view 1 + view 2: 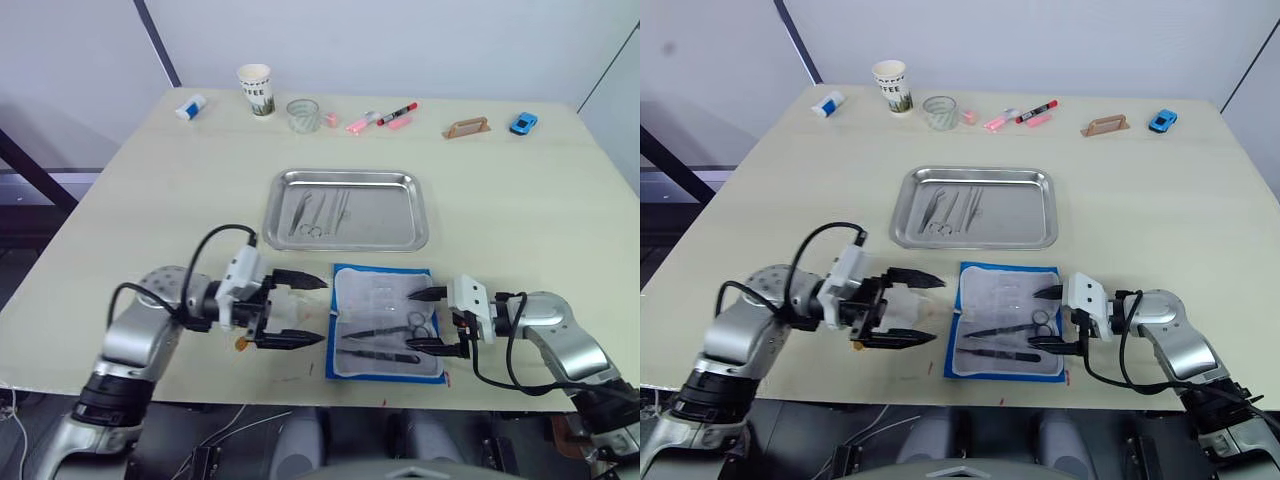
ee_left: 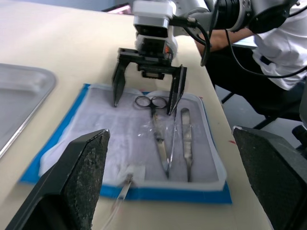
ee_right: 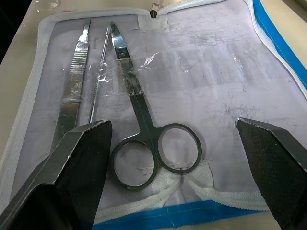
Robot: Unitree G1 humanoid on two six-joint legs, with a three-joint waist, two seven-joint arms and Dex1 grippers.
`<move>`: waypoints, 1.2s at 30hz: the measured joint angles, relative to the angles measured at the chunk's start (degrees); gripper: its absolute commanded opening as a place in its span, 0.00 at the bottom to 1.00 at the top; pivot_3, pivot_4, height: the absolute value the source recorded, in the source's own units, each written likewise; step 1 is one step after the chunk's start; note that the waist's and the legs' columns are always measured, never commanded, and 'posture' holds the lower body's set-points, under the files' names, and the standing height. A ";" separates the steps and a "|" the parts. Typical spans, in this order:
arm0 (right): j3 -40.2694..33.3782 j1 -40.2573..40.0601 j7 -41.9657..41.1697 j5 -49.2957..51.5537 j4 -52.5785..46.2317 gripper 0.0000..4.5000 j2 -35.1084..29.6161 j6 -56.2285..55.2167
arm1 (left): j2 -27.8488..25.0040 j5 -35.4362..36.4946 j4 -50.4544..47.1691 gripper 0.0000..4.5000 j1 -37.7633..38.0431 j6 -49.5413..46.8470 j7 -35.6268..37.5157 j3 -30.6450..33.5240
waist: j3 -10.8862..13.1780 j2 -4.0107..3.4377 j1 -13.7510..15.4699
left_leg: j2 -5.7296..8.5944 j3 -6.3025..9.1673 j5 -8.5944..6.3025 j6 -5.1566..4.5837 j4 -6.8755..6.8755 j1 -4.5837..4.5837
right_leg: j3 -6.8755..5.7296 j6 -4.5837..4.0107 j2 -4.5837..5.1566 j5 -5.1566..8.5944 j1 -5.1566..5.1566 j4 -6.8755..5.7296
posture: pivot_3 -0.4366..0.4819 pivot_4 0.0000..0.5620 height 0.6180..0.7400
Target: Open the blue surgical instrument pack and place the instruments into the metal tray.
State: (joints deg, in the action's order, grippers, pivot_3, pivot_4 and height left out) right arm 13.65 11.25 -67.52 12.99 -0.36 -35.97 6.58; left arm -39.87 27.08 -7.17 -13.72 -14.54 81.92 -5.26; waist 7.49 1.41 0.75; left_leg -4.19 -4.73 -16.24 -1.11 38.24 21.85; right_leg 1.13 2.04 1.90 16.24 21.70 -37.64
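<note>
Pack [image 1: 385, 320]: lies open, just in front of metal tray [image 1: 415, 205].
Right end effector [image 1: 426, 320]: wide, over pack's scissors [image 3: 144, 129].
Left end effector [image 1: 300, 310]: wide, beside pack.

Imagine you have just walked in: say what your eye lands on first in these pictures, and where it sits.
The opened blue fabric pouch with pale lining lies at the table's near edge, silver ring-handled scissors on it, with the right gripper open over their rings. Behind it sits the shiny rectangular steel tray, already holding several slim instruments.

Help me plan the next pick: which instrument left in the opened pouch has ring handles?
The scissors: two finger rings between the right gripper's open fingers. The two beside them are straight and ringless.
</note>
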 measured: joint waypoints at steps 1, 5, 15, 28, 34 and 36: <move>0.01 -0.01 0.03 0.00 -0.14 1.00 0.00 0.11 | 0.24 -0.18 0.21 0.98 -0.01 0.13 -0.05 -0.30 | 0.01 -0.01 -0.02 | 0.00 0.00 0.00 0.00 0.00 0.00 | 0.00 0.00 -0.02 0.00 0.00 -0.02 | 0.48 0.27 1.00; -0.20 -0.52 0.74 0.01 -1.43 1.00 -0.31 1.25 | 3.83 -5.61 6.28 0.98 -3.06 5.26 -0.52 -5.02 | 0.01 -0.01 0.09 | 0.01 0.03 0.00 0.00 0.07 0.03 | 0.02 -0.03 -0.05 0.02 -0.01 -0.04 | 0.48 0.27 1.00; -0.43 -1.45 1.74 0.02 -3.10 1.00 -0.58 2.30 | 6.89 -9.32 16.41 0.98 -7.81 13.56 2.05 -8.34 | 0.00 -0.01 0.05 | 0.01 0.03 0.00 0.00 0.07 0.04 | 0.02 0.01 -0.06 0.00 0.00 -0.04 | 0.48 0.27 1.00; -0.43 -1.41 1.83 0.01 -3.08 1.00 -0.58 2.52 | 10.09 -15.23 24.35 0.98 -10.58 22.70 2.17 -10.90 | -0.05 -0.08 0.07 | 0.02 0.05 0.00 0.00 0.08 0.01 | 0.03 0.02 -0.08 -0.01 -0.02 -0.07 | 0.48 0.27 1.00; -0.45 -1.45 1.89 0.00 -3.12 1.00 -0.62 2.81 | 10.78 -17.59 25.95 0.98 -11.22 24.62 1.24 -11.53 | -0.18 -0.28 0.09 | 0.01 0.05 0.00 0.00 0.08 -0.01 | 0.04 0.02 -0.08 -0.01 -0.03 -0.08 | 0.48 0.27 1.00; -0.45 -1.52 1.95 0.00 -3.25 1.00 -0.69 3.05 | 10.85 -18.52 26.77 0.98 -11.86 25.49 0.85 -12.38 | -0.27 -0.37 0.10 | 0.02 0.05 0.01 -0.01 0.08 -0.02 | 0.04 0.02 -0.09 -0.01 -0.04 -0.08 | 0.48 0.27 1.00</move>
State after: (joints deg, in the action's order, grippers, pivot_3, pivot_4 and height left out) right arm 13.20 9.72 -65.58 12.99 -3.60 -36.66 9.63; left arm -29.03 8.56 19.61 -25.58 10.95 82.77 -17.64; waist 7.22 1.03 0.85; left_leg -4.16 -4.68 -16.24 -1.12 38.32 21.83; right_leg 1.18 2.06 1.82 16.23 21.66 -37.73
